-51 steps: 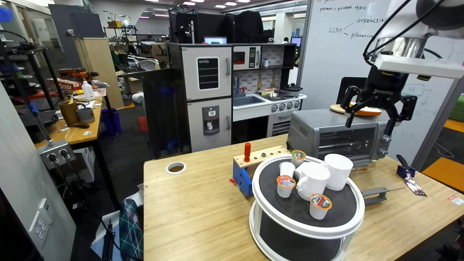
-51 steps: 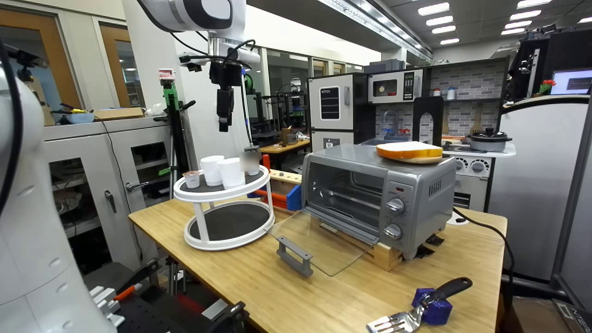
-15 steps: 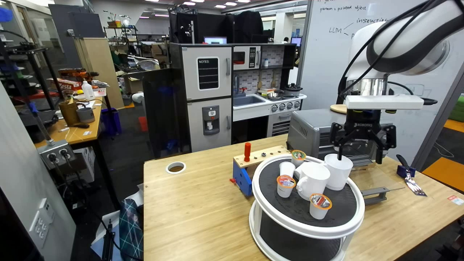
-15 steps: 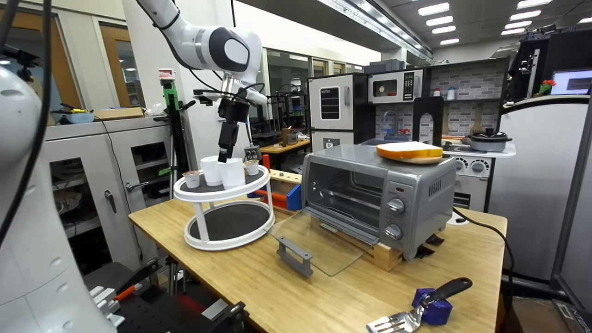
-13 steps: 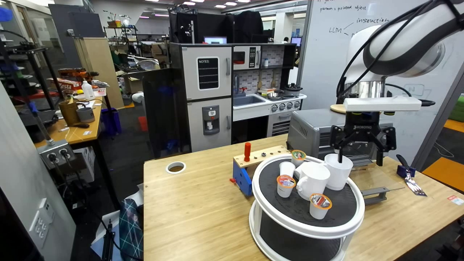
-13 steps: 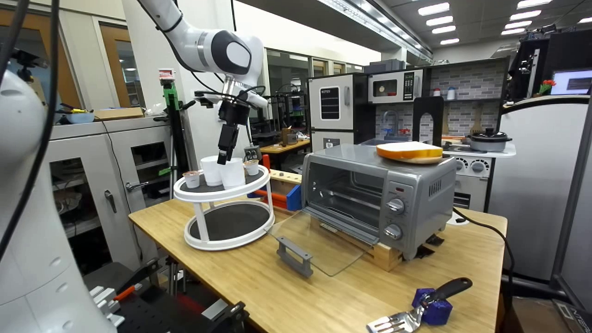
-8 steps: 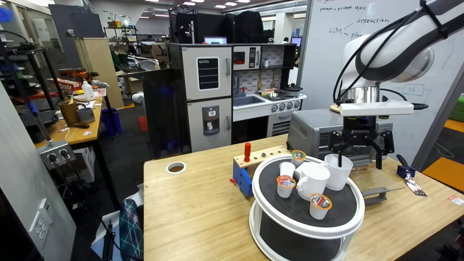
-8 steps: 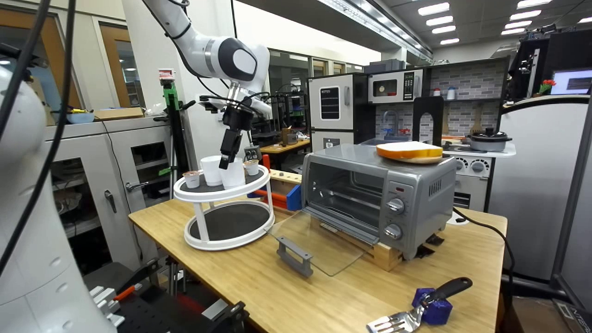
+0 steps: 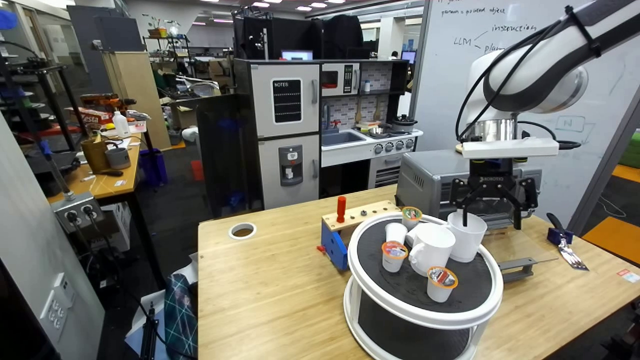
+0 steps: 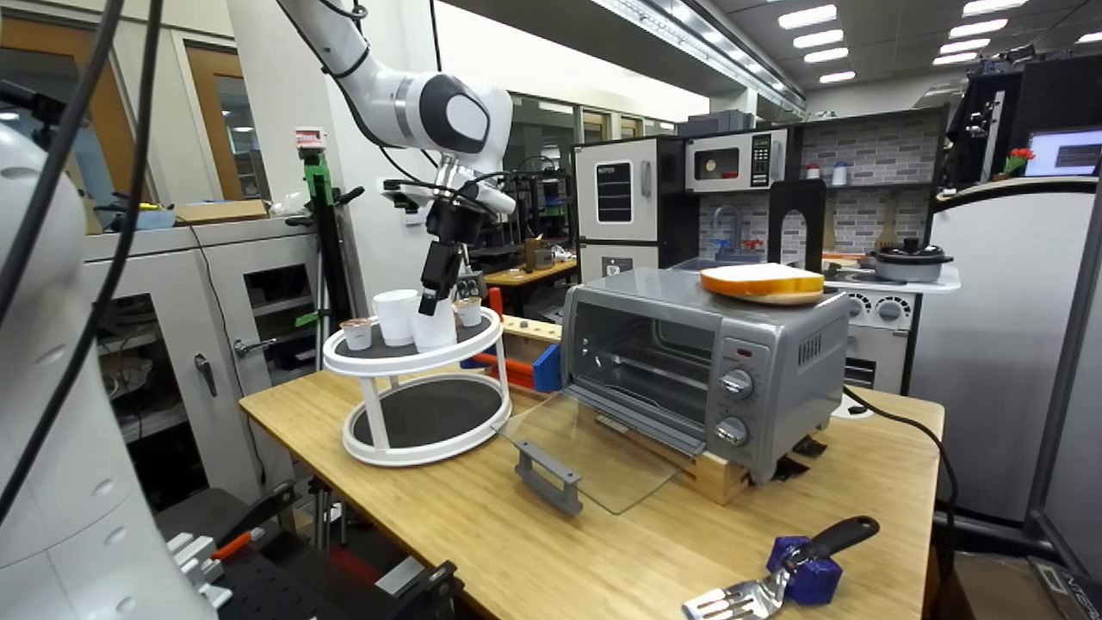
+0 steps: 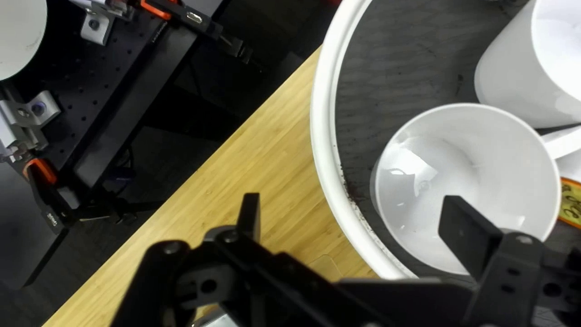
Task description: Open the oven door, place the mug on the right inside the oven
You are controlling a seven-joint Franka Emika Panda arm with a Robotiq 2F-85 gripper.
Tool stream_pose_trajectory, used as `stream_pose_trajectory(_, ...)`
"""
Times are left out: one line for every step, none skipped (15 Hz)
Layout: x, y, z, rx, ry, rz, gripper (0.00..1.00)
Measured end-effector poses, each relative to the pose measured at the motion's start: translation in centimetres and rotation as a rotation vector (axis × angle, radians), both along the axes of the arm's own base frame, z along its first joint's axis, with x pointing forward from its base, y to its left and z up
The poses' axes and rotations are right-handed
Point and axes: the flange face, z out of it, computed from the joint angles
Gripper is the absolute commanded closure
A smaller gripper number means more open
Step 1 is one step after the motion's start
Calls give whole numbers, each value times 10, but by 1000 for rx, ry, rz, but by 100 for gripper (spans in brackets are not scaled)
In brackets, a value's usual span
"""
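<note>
Gripper (image 9: 491,226) held low, fingertips down, at the edge of the white two-tier stand (image 9: 450,321). My fingers (image 11: 470,236) are spread well apart: in the wrist view, one sits over the mouth of the mug (image 9: 470,245), its mate out past the stand's rim, above the tabletop (image 10: 637,560). Whether the tip over the mug dips below its lip, I cannot tell.

Mug: plain white, upright on the upper tier, on the side toward the oven (image 10: 775,379). Its handle, from my wrist, points to the right. Second white mug (image 9: 434,247) just beside it; contact between the two unclear to me. Same tier: three orange-rimmed cups (image 9: 442,287) and a small plain white cup (image 9: 396,234).

Oven door (image 10: 603,452): folded down, clear glass reaching out over the tabletop, grey handle (image 10: 548,478) at its outer edge, dark interior exposed in an exterior view. On the oven's top, a bread slice (image 10: 762,277) on a pale round board. Black-handled metal utensil (image 10: 818,547) propped on a blue block (image 10: 814,585). Toy workbench (image 9: 332,245) with red peg (image 9: 341,210) near the stand.
</note>
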Motion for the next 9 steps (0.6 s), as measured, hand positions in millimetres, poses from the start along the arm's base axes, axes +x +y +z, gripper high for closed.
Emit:
stream_pose_trajectory(1,-1,0,-3,0,-3,34)
stream_pose_trajectory(3,-2,-1,-5,0,-5,40)
stream_pose_trajectory(4,-3,-2,-5,1,-8,48)
stream_pose_trajectory(5,-3,-3,-6,2,-9,54)
stream_pose_trajectory(5,-3,-3,-6,2,-9,61)
stream_pose_trajectory(5,-3,-3,-6,3,-9,67)
stream_pose_trajectory(6,-3,-3,-6,3,-9,76)
stream_pose_trajectory(6,-3,-3,-6,3,-9,82)
stream_pose_trajectory(6,-3,-3,-6,2,-9,89)
